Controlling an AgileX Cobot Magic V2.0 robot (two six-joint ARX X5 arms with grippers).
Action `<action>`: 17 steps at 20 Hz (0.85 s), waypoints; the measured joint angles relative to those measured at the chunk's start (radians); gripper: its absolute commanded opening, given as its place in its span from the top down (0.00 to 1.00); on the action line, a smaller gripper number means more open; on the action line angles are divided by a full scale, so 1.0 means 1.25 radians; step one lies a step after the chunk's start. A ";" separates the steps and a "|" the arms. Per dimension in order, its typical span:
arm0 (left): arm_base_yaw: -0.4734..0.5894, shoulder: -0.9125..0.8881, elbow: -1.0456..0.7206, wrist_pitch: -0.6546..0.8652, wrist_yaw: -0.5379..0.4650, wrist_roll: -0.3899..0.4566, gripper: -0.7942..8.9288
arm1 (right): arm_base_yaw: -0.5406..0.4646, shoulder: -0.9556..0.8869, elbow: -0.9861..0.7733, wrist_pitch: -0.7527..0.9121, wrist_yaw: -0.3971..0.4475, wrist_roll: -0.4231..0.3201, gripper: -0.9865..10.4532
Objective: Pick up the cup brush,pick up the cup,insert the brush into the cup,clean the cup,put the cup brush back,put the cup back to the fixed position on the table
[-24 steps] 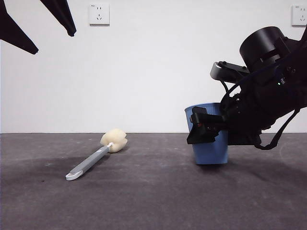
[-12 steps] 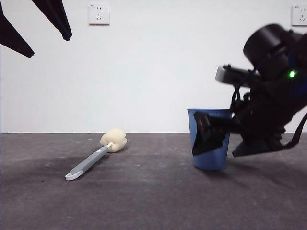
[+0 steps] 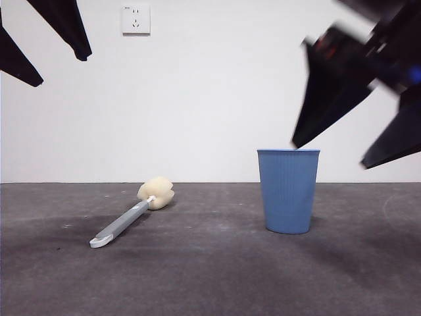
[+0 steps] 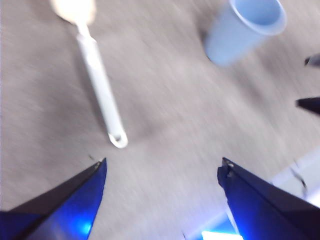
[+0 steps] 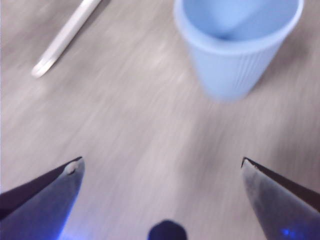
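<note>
Nearest, across the dark table [image 3: 210,283]: the cup brush [image 3: 125,224], lying flat, white handle tip toward the camera, cream sponge head farther back and resting on the surface. Held by nothing.

A little farther back and well apart to the side: the cup [image 3: 288,197], upright on its base, mouth open, nothing inside it as far as the right wrist view shows. Touched by nothing.

Above the cup, clear of its rim: the right gripper [image 3: 329,156], blurred, jaws spread wide and empty. High at the opposite top corner: the left gripper [image 3: 60,71], jaws likewise wide apart, empty, well above the brush.

Farthest: a white wall [image 3: 197,99] with a socket [image 3: 135,19].

Judging from this alone: neither pick-up in hand, no brush in the cup, no scrubbing under way. Consistent either with the very start or with everything already set back down; impossible to say which from these views. If the latter, nothing left beyond clearing both arms away.
</note>
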 measured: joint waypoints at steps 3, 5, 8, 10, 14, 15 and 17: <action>0.000 0.000 0.000 -0.034 0.089 0.039 0.53 | 0.040 -0.093 0.047 -0.177 0.000 0.016 0.42; 0.000 0.000 0.000 -0.050 0.146 0.058 0.54 | 0.063 -0.129 0.094 -0.270 -0.004 0.021 0.45; 0.000 0.000 0.000 -0.070 0.199 0.072 0.93 | 0.077 -0.150 0.151 -0.352 -0.048 0.040 0.82; 0.000 0.000 0.000 -0.078 0.209 0.084 0.93 | 0.077 -0.154 0.159 -0.360 -0.078 0.048 0.92; 0.000 0.000 0.000 -0.078 0.210 0.091 0.92 | 0.077 -0.154 0.159 -0.367 -0.082 0.063 0.91; 0.000 0.000 0.000 -0.078 0.210 0.091 0.92 | 0.077 -0.154 0.159 -0.367 -0.082 0.076 0.91; 0.000 0.000 0.000 -0.078 0.210 0.092 0.92 | 0.077 -0.154 0.159 -0.367 -0.081 0.090 0.91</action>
